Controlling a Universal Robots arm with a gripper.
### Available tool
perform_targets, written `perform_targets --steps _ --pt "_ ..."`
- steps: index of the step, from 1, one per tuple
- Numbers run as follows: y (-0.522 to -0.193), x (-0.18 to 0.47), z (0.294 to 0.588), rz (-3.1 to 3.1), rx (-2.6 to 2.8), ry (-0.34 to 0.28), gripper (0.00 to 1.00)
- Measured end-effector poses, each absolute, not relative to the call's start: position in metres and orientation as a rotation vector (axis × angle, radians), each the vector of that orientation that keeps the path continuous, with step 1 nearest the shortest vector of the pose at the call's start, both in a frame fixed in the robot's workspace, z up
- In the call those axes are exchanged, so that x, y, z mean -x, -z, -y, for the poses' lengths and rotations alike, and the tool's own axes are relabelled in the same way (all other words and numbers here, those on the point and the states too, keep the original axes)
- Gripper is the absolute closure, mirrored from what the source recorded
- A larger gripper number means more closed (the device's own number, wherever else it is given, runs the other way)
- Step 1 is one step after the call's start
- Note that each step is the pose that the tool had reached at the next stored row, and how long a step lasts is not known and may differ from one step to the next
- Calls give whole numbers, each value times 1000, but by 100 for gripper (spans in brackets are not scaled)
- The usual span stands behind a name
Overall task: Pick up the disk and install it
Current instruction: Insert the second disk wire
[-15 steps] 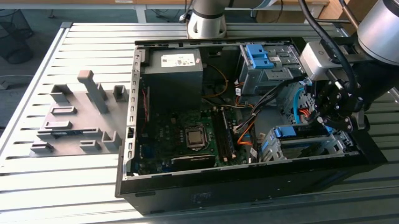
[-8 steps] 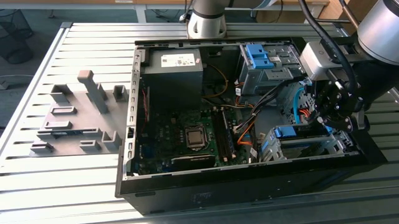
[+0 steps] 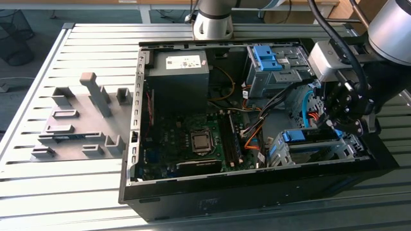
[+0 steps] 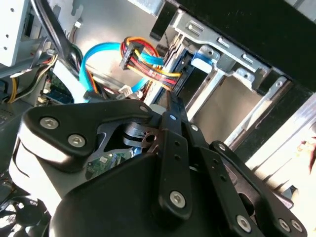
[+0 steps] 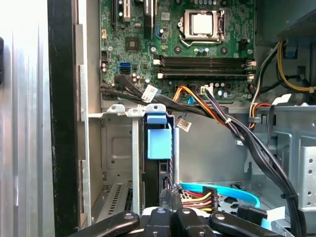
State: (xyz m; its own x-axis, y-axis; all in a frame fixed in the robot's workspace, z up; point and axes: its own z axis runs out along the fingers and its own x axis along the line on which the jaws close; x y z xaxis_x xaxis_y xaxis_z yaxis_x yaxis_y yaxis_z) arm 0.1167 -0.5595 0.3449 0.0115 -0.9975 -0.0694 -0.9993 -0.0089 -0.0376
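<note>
Gripper (image 3: 343, 115) is down inside the open PC case (image 3: 192, 202), on the exterior view's right, just above the near-right drive cage (image 3: 350, 151). In both wrist views its black linkage crowds the near edge; the fingers are closed, with nothing thick between them.

Disk (image 3: 308, 136): looks seated on edge in that near cage, blue bracket tab (image 5: 159, 140) on top, dark drive body below it. In the first wrist view it stands slotted between the cage's metal uprights (image 5: 136, 158).

Key relation: disk sits directly ahead of and just under the gripper, long axis running down into the slot, near touching.

Multicoloured cable plug (image 5: 197, 195) hangs just beside the drive's end. Farther in: motherboard (image 3: 192, 139); far-right bay has a second blue latch (image 3: 266, 57).
</note>
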Motion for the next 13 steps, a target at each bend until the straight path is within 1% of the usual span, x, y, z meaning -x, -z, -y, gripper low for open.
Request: perform_targets --steps 5,13 --pt "-359 -113 559 -2158 2180 -39 89" --pt "-369 -101 558 -2158 2180 -40 89"
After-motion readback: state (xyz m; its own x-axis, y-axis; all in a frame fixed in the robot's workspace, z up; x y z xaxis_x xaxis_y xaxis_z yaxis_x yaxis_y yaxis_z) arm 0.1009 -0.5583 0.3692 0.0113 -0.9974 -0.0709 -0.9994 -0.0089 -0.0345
